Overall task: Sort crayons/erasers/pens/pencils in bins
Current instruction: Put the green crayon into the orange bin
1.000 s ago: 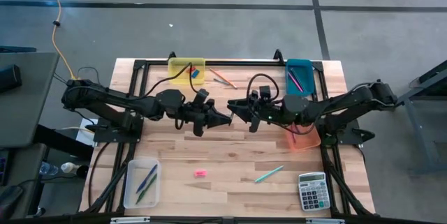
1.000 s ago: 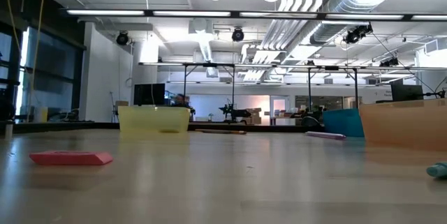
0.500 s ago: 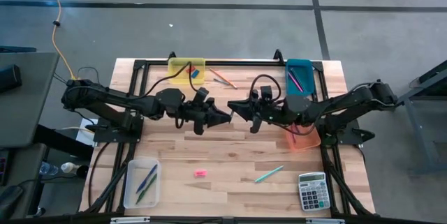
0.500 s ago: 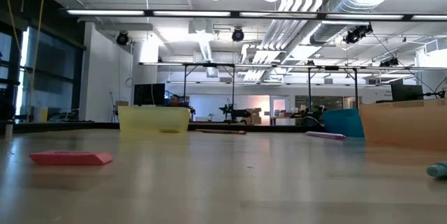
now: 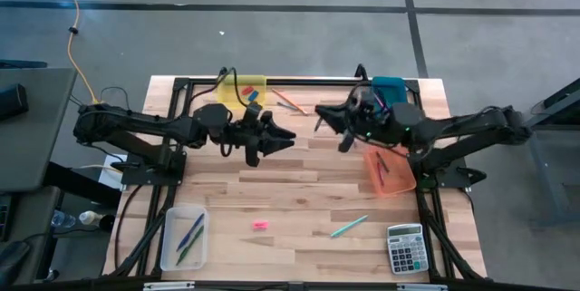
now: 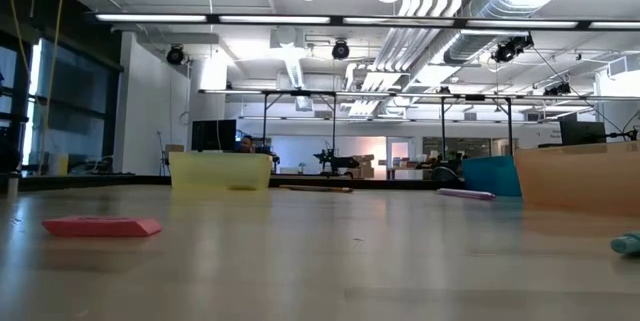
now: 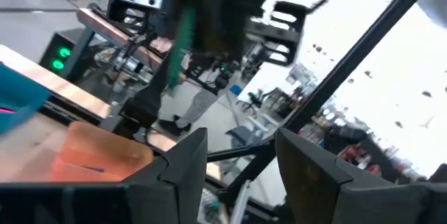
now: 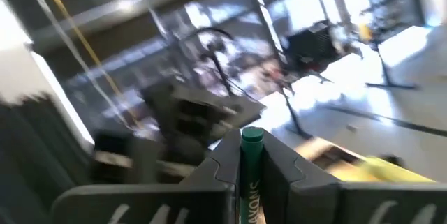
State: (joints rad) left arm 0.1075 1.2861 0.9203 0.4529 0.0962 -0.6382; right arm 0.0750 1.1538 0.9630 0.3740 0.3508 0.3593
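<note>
now, held item: green crayon (image 8: 250, 175), pinched in the right gripper (image 5: 337, 125), long axis across the jaws
left gripper (image 5: 276, 137): jaws spread, empty, mid-table
nearest bin: teal bin (image 5: 388, 87), far right corner, just beside the right gripper

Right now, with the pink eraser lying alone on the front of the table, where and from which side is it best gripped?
Probably from straight above, the jaws closing across the narrow width of the pink eraser at its middle. It lies flat and low on the table, a short block with bare wood on all sides, so nothing blocks a top-down approach.
</note>
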